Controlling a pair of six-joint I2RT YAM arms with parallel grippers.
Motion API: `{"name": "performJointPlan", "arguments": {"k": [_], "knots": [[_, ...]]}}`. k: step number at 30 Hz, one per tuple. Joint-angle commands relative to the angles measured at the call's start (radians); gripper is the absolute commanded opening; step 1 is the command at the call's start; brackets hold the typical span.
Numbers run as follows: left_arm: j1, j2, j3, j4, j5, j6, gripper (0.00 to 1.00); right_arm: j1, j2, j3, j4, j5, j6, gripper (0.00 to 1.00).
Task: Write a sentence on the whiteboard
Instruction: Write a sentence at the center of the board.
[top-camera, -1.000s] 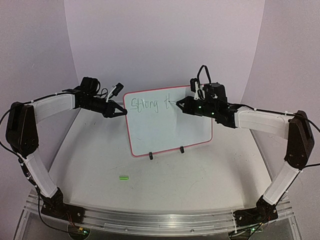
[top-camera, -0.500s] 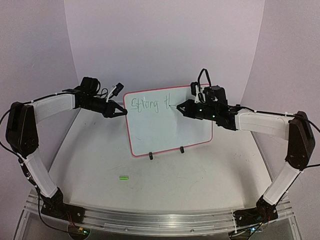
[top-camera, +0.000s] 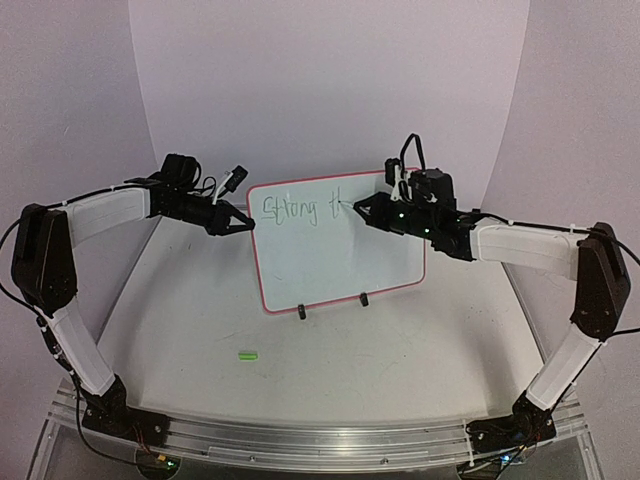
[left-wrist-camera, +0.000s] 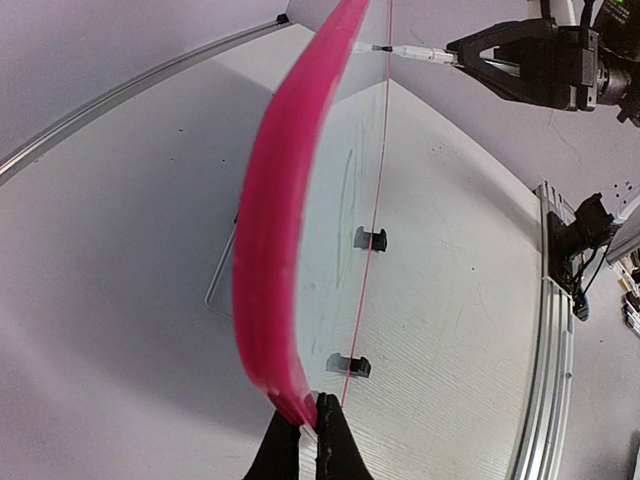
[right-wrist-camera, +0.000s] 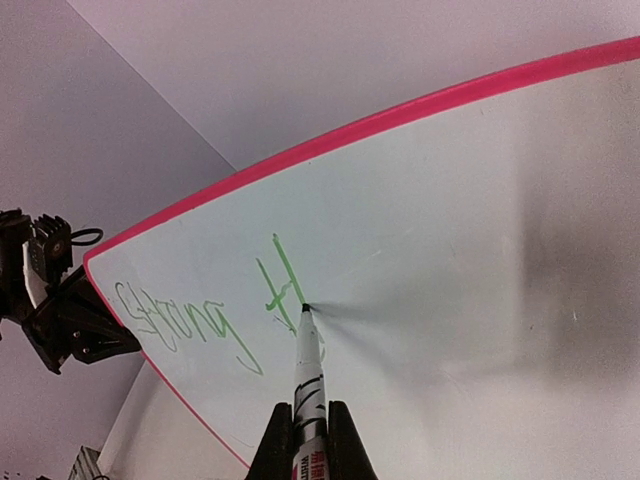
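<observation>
The whiteboard (top-camera: 335, 260), white with a pink-red frame, stands on two black clip feet at the table's middle back. Green writing "Strong t" and a further stroke runs along its top. My left gripper (top-camera: 247, 224) is shut on the board's left edge; the left wrist view shows the fingers pinching the pink frame (left-wrist-camera: 275, 290). My right gripper (top-camera: 362, 212) is shut on a marker (right-wrist-camera: 308, 385), white with black markings. The marker's tip touches the board beside the last green stroke (right-wrist-camera: 285, 280). The board also fills the right wrist view (right-wrist-camera: 470, 260).
A small green marker cap (top-camera: 247, 354) lies on the table in front of the board, left of centre. The two black clip feet (top-camera: 301, 312) hold the board's lower edge. An aluminium rail (top-camera: 320, 440) runs along the near table edge.
The right gripper dipped a little with the marker and came back up. A new green stroke stands beside the "t". The left gripper and the board have not moved.
</observation>
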Motion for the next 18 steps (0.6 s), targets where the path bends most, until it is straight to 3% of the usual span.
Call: {"name": "performJointPlan", "arguments": {"k": [1,18], "knots": [[-0.025,-0.008,-0.008,-0.072,-0.079,0.078,0.0,-0.004,-0.047,-0.012,0.042,0.079,0.013,0.0],[-0.027,-0.006,-0.009,-0.073,-0.078,0.078,0.0,-0.005,-0.052,-0.06,-0.003,0.065,0.007,0.0]]}}
